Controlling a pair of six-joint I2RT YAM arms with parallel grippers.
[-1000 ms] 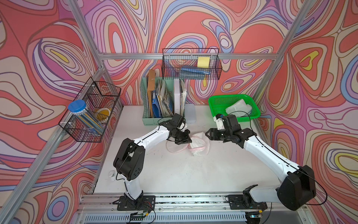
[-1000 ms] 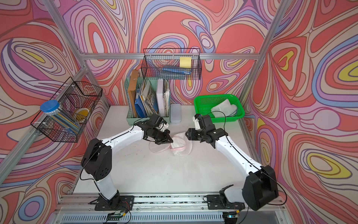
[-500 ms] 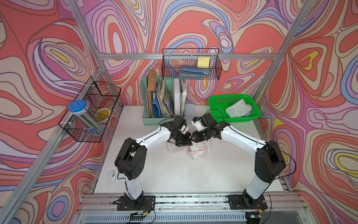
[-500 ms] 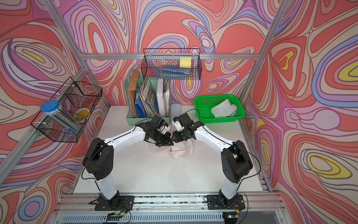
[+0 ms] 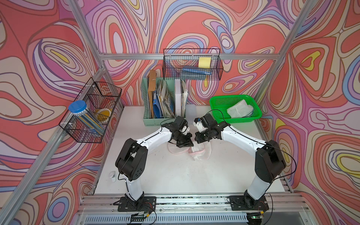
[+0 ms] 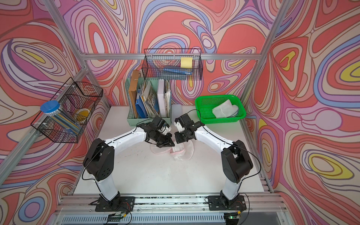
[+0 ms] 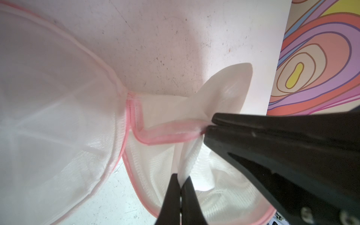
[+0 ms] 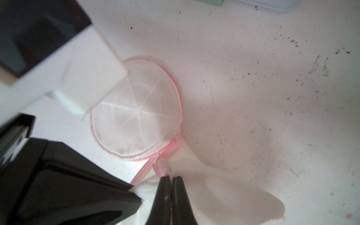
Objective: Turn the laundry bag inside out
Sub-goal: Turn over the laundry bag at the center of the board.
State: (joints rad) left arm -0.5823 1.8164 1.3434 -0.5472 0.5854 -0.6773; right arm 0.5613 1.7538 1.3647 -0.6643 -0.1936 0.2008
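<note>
The laundry bag (image 5: pixel 199 153) (image 6: pixel 183 153) is white mesh with pink trim and lies crumpled mid-table between the two arms. One round panel (image 8: pixel 136 115) lies flat; the other side is bunched up. My left gripper (image 7: pixel 181 178) (image 5: pixel 189 145) is shut on a fold of white mesh inside the bag's mouth. My right gripper (image 8: pixel 171 177) (image 5: pixel 195 139) is shut on the pink-trimmed edge (image 7: pixel 167 134) right beside it. The two grippers' tips nearly touch over the bag in both top views.
A green basket (image 5: pixel 243 119) holding folded white mesh bags stands at the back right. A mint file organiser (image 5: pixel 165 118) and a translucent box (image 5: pixel 191 113) stand at the back. Wire baskets hang on the left wall (image 5: pixel 91 113) and back wall (image 5: pixel 191 67).
My right arm swung in from the right to meet the left gripper and closed on the bag's pink edge. The left gripper stayed shut on the bag.
</note>
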